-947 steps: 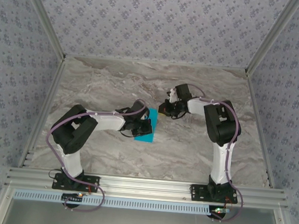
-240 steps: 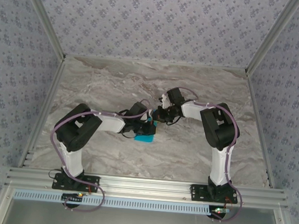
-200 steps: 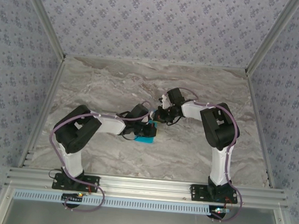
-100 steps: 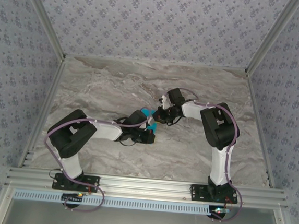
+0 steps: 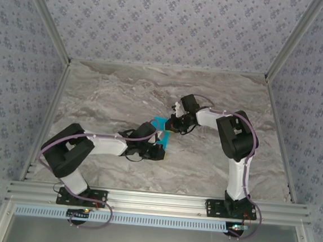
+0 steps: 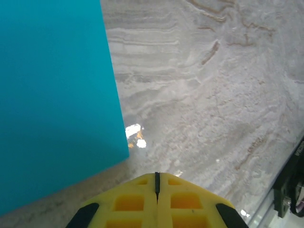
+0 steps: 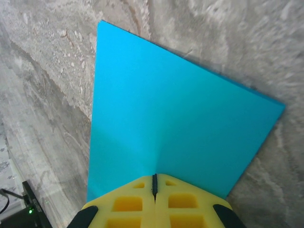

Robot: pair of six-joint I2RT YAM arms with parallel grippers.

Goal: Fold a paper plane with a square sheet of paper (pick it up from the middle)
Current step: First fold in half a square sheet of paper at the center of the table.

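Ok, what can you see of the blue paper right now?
The sheet of paper is thin, plain bright cyan and unmarked, with straight edges and sharp corners. A darker second edge along its far right side suggests a folded double layer. It sits mid-table on the marble-look tabletop, between both grippers. The shut right gripper meets its near edge and may be pinching it, but I can't confirm a grip. The shut left gripper is beside one corner, apart from it.

white left arm (image 5: 107, 144) and right arm (image 5: 235, 178) with chunky black joints (image 5: 236, 140), thin purple cables (image 5: 253, 154) looped along both, black base plates (image 5: 81, 196) bolted down, left claw (image 6: 156, 176) and right claw (image 7: 154, 176) in bright yellow, square waffle-ish pockets in the fingers (image 6: 190, 191)
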